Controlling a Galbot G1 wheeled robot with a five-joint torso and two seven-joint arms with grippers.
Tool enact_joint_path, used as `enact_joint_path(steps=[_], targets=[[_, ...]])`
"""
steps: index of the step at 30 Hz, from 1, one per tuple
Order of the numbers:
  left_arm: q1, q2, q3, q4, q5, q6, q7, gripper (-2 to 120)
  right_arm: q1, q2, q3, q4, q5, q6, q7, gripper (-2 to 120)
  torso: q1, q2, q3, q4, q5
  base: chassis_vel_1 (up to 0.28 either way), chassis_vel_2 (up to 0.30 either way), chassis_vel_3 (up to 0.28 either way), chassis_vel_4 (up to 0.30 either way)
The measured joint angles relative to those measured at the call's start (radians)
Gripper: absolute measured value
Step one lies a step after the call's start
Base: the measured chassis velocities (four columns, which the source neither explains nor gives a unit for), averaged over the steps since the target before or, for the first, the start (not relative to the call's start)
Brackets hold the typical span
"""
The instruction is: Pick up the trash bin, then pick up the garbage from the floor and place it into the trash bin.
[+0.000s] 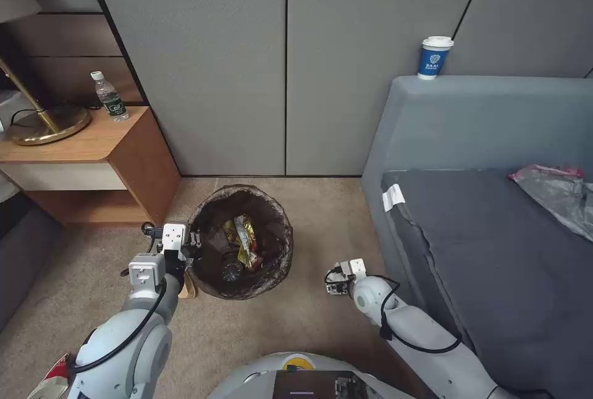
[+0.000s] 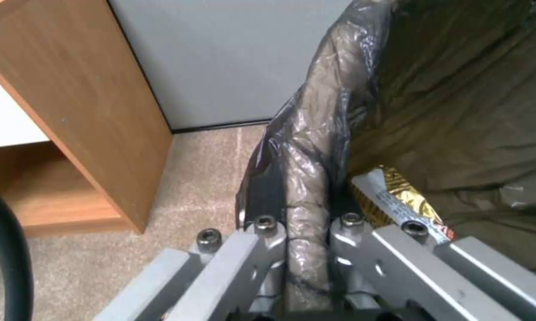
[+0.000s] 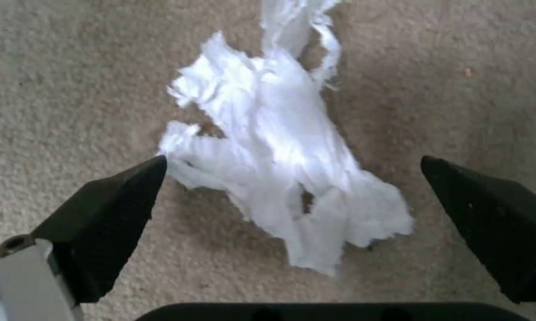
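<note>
A grey sofa fills the right side of the scene, its dark seat cushion running toward the near right corner; a grey panelled wall closes the far side; a wooden side table stands at the far left on the beige carpet. The trash bin is held up off the carpet between table and sofa, its dark bag folded over the rim, with a yellow snack wrapper and other litter lying inside. The left gripper is at the bin's left rim; in the left wrist view its fingers are drawn narrow and clamp the bag-covered rim between them, one outside the bin and one inside, the gold wrapper just beside the inner one. The right gripper hangs low over the carpet to the right of the bin, near the sofa's base; in the right wrist view its black fingertips stand wide apart on either side of a torn white tissue lying on the carpet, one tip just beside the tissue's edge; whether it touches cannot be told.
</note>
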Motion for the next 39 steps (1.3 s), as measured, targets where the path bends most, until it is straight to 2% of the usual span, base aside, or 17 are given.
enact_joint_path(steps=[7, 9, 12, 13, 18, 21, 39], targets=[[0.002, 0.000, -0.002, 0.000, 0.000, 0.000, 0.000, 2, 0.003, 0.014, -0.012, -0.002, 0.005, -0.002, 0.029, 96, 0.000, 0.000, 0.000, 0.0000, 0.0000, 0.000, 0.000, 0.000, 0.000], [0.001, -0.001, -0.001, 0.000, 0.000, 0.000, 0.000, 2, 0.003, 0.018, -0.014, -0.004, 0.007, -0.002, 0.035, 88, 0.000, 0.000, 0.000, 0.0000, 0.0000, 0.000, 0.000, 0.000, 0.000], [0.001, -0.001, -0.001, 0.001, 0.000, -0.001, 0.000, 2, 0.003, 0.021, -0.014, -0.005, 0.007, -0.002, 0.036, 84, 0.000, 0.000, 0.000, 0.0000, -0.0001, 0.000, 0.000, 0.000, 0.000], [0.000, -0.002, -0.001, 0.002, 0.000, -0.001, 0.000, 2, 0.002, 0.027, -0.014, -0.005, 0.009, -0.001, 0.041, 78, 0.000, 0.000, 0.000, -0.0003, -0.0005, 0.000, 0.000, 0.000, 0.000], [-0.002, -0.001, -0.001, 0.003, 0.000, -0.001, 0.000, 2, 0.004, 0.037, -0.019, -0.005, 0.014, 0.000, 0.055, 68, 0.000, 0.000, 0.000, -0.0005, -0.0008, 0.000, 0.000, 0.000, 0.000], [-0.003, 0.000, -0.001, 0.003, 0.000, -0.001, 0.000, 2, 0.008, 0.045, -0.024, -0.006, 0.023, 0.000, 0.063, 57, 0.000, 0.000, 0.000, -0.0003, -0.0008, 0.000, 0.000, 0.000, 0.000], [0.000, -0.004, -0.001, 0.000, 0.000, -0.002, 0.000, 2, 0.005, 0.049, -0.015, -0.017, 0.024, 0.011, 0.058, 18, 0.000, 0.000, 0.000, 0.0009, 0.0014, 0.000, 0.000, 0.000, 0.000]])
